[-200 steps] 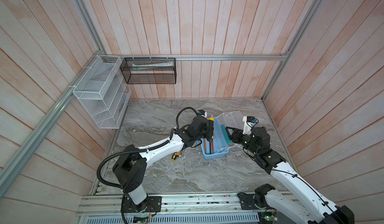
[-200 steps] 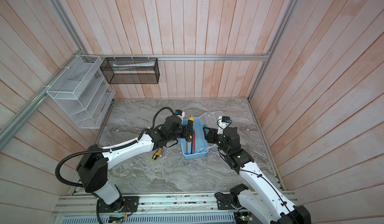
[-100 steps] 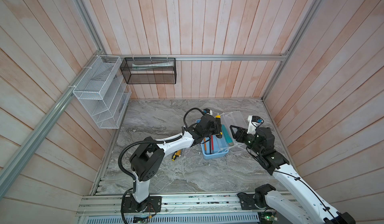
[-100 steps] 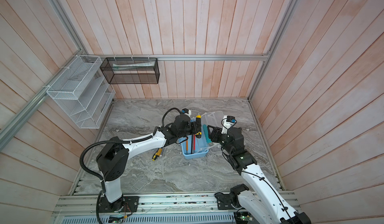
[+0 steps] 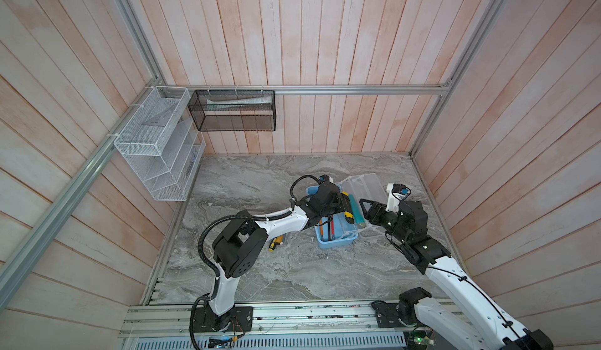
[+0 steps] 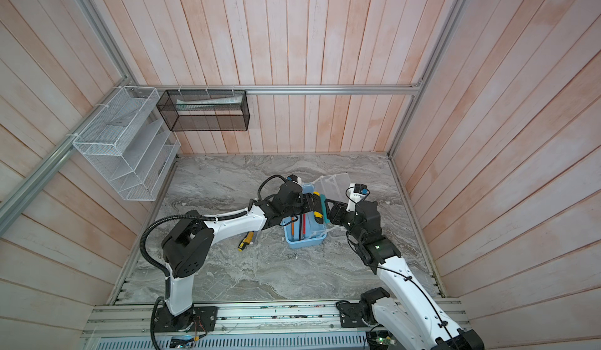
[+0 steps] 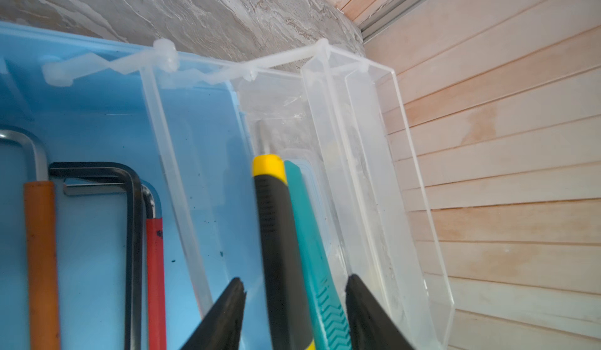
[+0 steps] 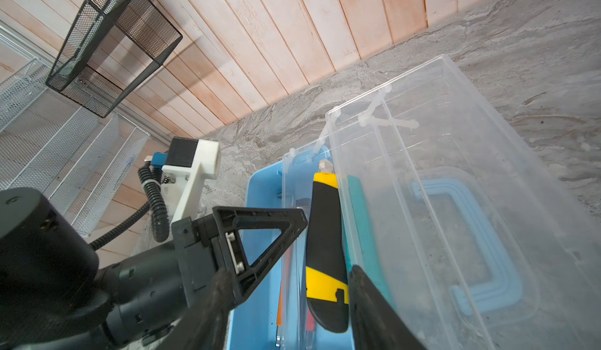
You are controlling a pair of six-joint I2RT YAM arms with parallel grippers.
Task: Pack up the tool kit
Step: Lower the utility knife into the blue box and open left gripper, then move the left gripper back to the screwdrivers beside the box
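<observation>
- Pale wooden planks wall in a grey marbled counter (image 5: 260,176) on three sides.
- Right of the counter's middle sits the tool kit (image 5: 335,241), a light-blue case lying open. Its clear lid (image 5: 366,186) leans out to the right. In the right wrist view the light-blue handle (image 8: 487,283) shows through the lid.
- Hex keys lie side by side in the blue base: a black hex key (image 7: 130,218), one in an orange sleeve (image 7: 40,251) and one in a red sleeve (image 7: 156,267).
- On the lid side of the base, a clear tray (image 7: 182,186) stands hinged out above it.
- A black-and-yellow utility knife (image 7: 279,234) lies lengthwise there, with a teal-handled item (image 7: 313,251) just beside it on the lid side.
- Over the case from the left reaches the left tool (image 7: 296,280). Its fingers are spread to either side of the knife and the teal item, with a gap between knife and finger, so nothing is pinched.
- From the right, the right tool (image 8: 289,272) reaches in by the clear lid, its fingers apart. One finger is blurred, so I cannot tell whether they press on anything.
- A yellow-and-black screwdriver (image 5: 275,242) lies on the counter under the left arm, left of the case and apart from it.
- On the back wall's rail hangs a black mesh basket (image 5: 234,117) with a pale long item (image 5: 237,103) inside.
- Just beside the basket, a white wire-mesh rack (image 5: 153,143) is fixed to the left wall.
</observation>
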